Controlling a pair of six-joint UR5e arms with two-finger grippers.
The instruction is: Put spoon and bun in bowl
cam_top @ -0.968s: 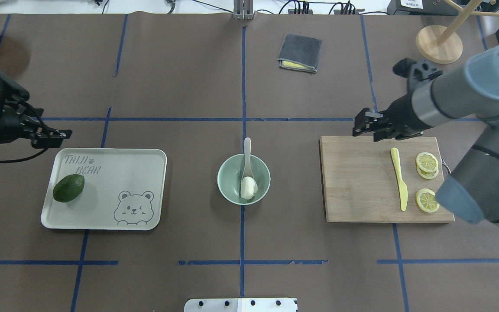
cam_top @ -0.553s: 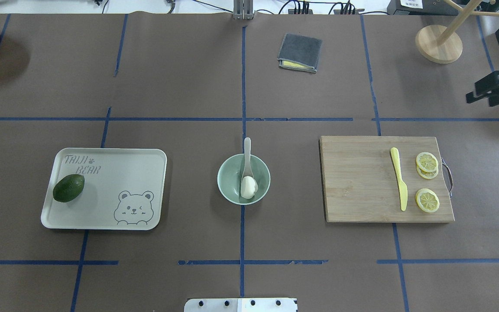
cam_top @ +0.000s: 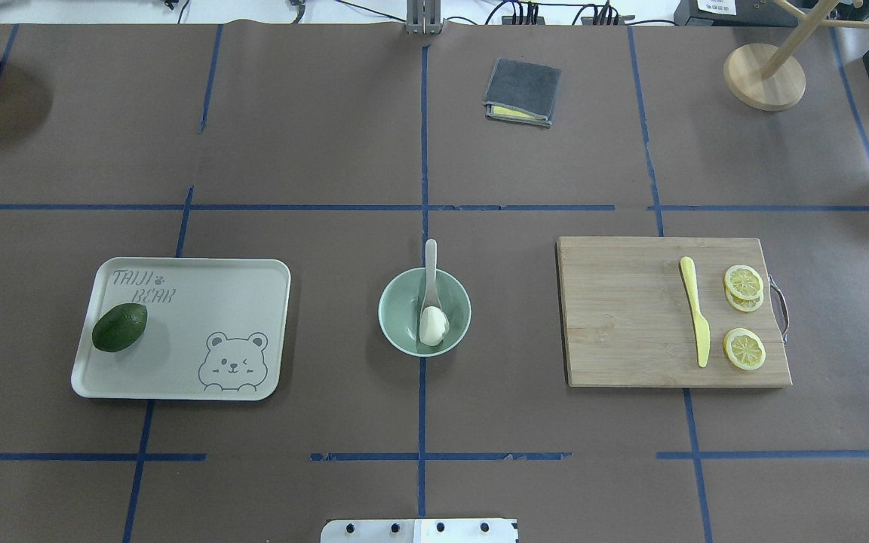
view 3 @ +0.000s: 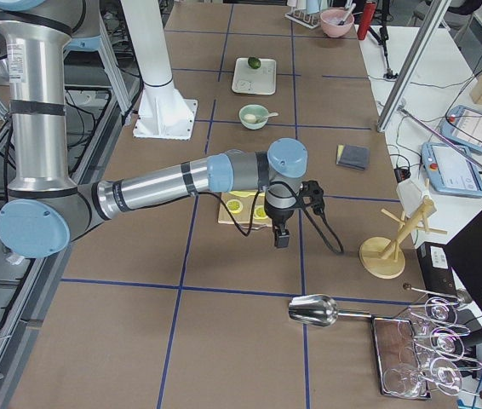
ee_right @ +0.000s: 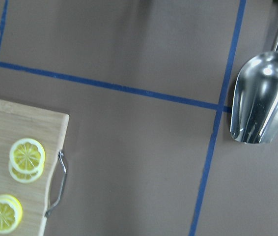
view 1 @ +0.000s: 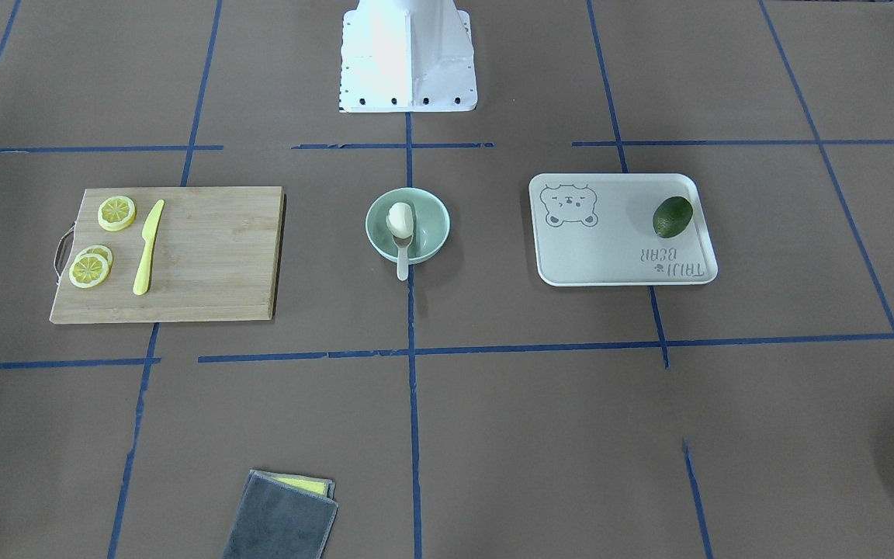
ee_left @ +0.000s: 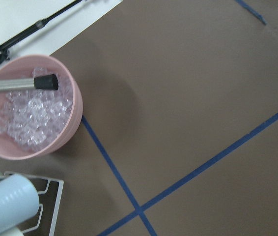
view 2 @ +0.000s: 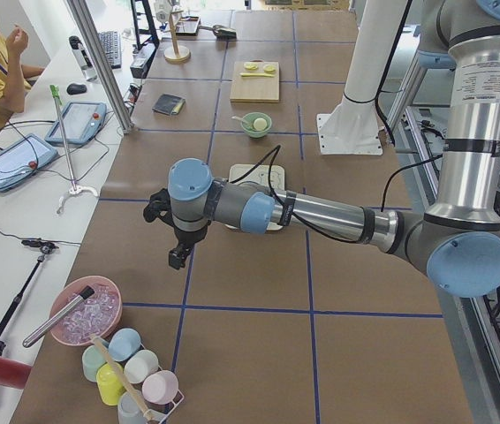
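Observation:
The mint-green bowl (cam_top: 400, 313) stands at the table's middle. The white bun (cam_top: 433, 326) lies inside it. The pale spoon (cam_top: 431, 264) lies in the bowl with its scoop by the bun and its handle over the far rim. The front view shows the bowl (view 1: 430, 225), bun (view 1: 400, 218) and spoon (view 1: 403, 260) the same way. My left gripper (view 2: 175, 243) shows only in the exterior left view, far off at the table's left end. My right gripper (view 3: 281, 234) shows only in the exterior right view, past the cutting board. I cannot tell whether either is open or shut.
A white bear tray (cam_top: 201, 302) with an avocado (cam_top: 119, 327) lies left of the bowl. A cutting board (cam_top: 623, 317) with a yellow knife (cam_top: 695, 309) and lemon slices (cam_top: 744, 283) lies right. A grey cloth (cam_top: 523, 91), a wooden stand (cam_top: 764, 75), a pink ice bowl (ee_left: 31, 113) and a metal scoop (ee_right: 262, 98) lie further out.
Both arms have drawn back out of the overhead view, the left one to the left and the right one to the right. The bowl, bun and spoon have not moved.

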